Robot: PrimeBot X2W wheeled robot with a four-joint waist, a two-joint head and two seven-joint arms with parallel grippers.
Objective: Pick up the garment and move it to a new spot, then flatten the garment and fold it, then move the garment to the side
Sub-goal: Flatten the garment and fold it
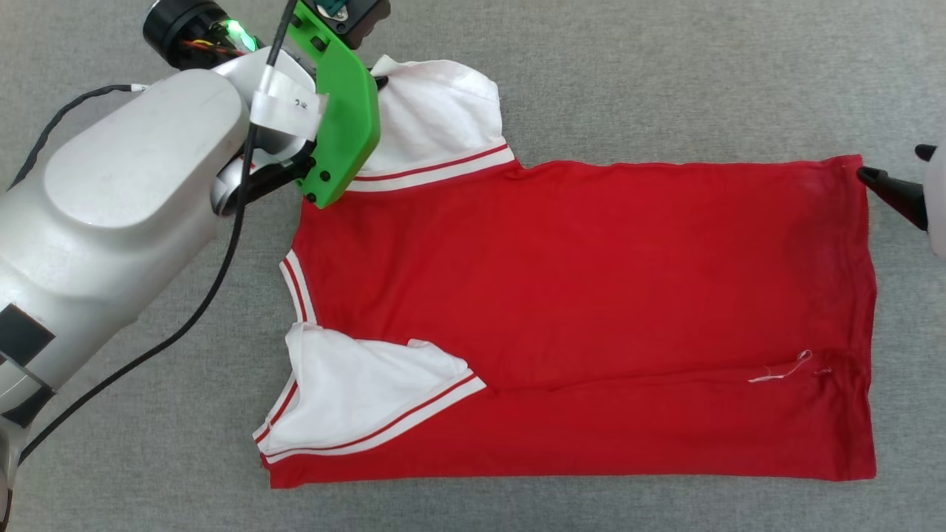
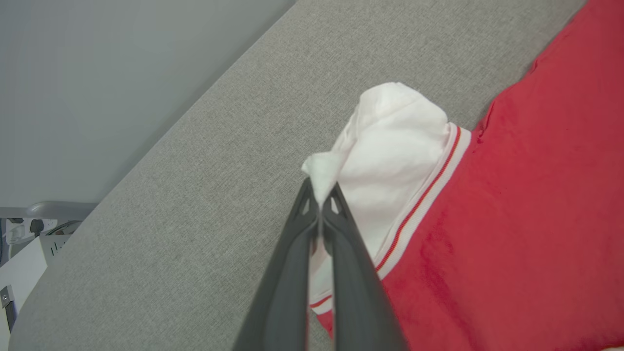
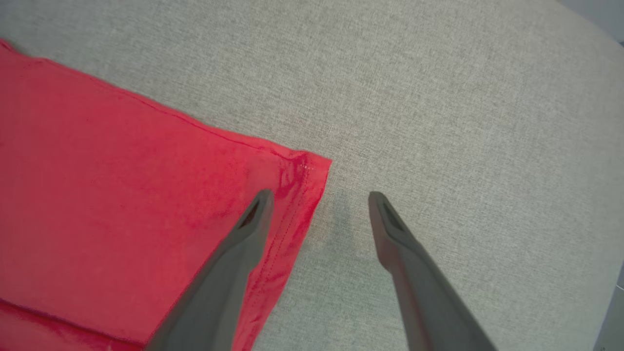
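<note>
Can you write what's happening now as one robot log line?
garment: near side folded in | left claw: shut on white sleeve | right claw: open at hem corner

Surface: open grey cloth along both long sides of the shirt and past its hem end.
Obstacles: left arm and cable across the collar end; left tool pinched on the far sleeve; right tool, spread, straddling the far hem corner.

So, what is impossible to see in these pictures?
Head view: the green plastic bracket mostly hides the left jaws and part of one white sleeve of the red short-sleeved shirt.
Head view: the right edge cuts off part of the right jaws.
Every view: shirt's underside, against the grey fabric surface.
</note>
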